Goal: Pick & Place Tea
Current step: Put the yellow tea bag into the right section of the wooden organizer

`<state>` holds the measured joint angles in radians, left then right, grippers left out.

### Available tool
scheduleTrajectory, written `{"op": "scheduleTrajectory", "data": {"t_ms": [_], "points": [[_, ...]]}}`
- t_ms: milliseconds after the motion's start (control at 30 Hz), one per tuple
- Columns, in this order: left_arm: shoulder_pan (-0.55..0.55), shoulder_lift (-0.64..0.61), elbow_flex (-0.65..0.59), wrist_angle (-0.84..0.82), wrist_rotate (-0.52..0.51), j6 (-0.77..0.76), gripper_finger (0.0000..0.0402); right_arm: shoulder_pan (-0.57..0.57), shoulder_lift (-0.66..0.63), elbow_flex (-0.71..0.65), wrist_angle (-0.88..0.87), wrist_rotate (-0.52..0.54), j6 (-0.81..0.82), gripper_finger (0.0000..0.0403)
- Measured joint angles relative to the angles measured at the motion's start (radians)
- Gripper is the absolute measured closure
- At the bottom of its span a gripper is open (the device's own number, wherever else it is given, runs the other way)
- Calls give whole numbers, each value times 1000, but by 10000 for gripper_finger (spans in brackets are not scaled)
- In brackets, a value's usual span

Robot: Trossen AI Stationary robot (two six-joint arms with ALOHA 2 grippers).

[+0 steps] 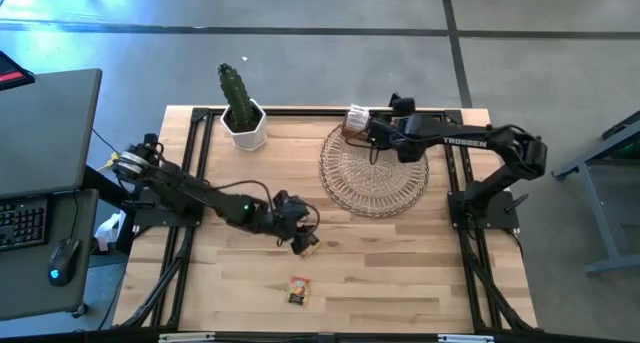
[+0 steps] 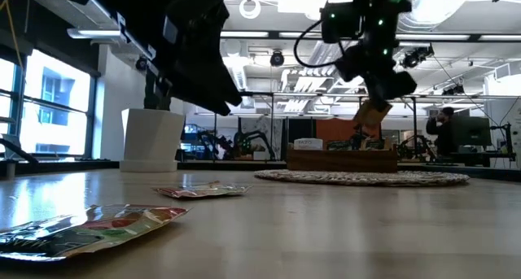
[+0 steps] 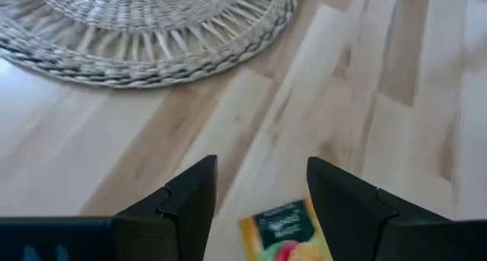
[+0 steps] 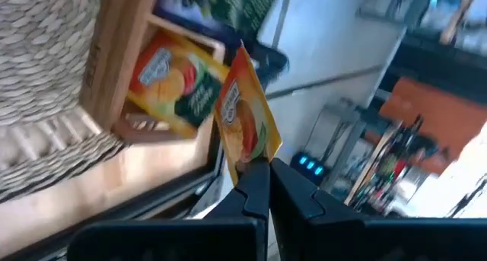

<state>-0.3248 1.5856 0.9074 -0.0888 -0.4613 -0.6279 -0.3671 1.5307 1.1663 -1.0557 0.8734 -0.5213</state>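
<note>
Right gripper (image 4: 257, 170) pinching an orange sachet (image 4: 245, 116) above the wooden box (image 4: 114, 59) by the mat (image 1: 373, 169), left gripper (image 3: 262, 192) half open over a yellow sachet (image 3: 288, 232) on the table (image 1: 400, 273)

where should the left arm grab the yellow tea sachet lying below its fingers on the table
The small flat yellow-and-green tea sachet lies face up on the pale wooden table, so only its thin edges offer a grip. The half-open left end effector does not yet straddle it. Coming straight down from above and closing across two opposite side edges looks best. The right end effector pinches an orange sachet over the brown wooden box.
</note>
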Motion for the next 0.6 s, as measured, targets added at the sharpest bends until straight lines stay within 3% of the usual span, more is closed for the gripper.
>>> {"op": "scheduleTrajectory", "data": {"t_ms": [200, 333, 600], "points": [[35, -71, 0, -53, 0, 40, 199, -31, 13, -100, 132, -18, -220, 402], [55, -79, -1, -70, -1, 40, 199, -54, 14, -144, 116, -44, -246, 402], [72, -79, -1, -72, 0, 48, 199, -79, 15, -206, 266, -98, -336, 389]]}}
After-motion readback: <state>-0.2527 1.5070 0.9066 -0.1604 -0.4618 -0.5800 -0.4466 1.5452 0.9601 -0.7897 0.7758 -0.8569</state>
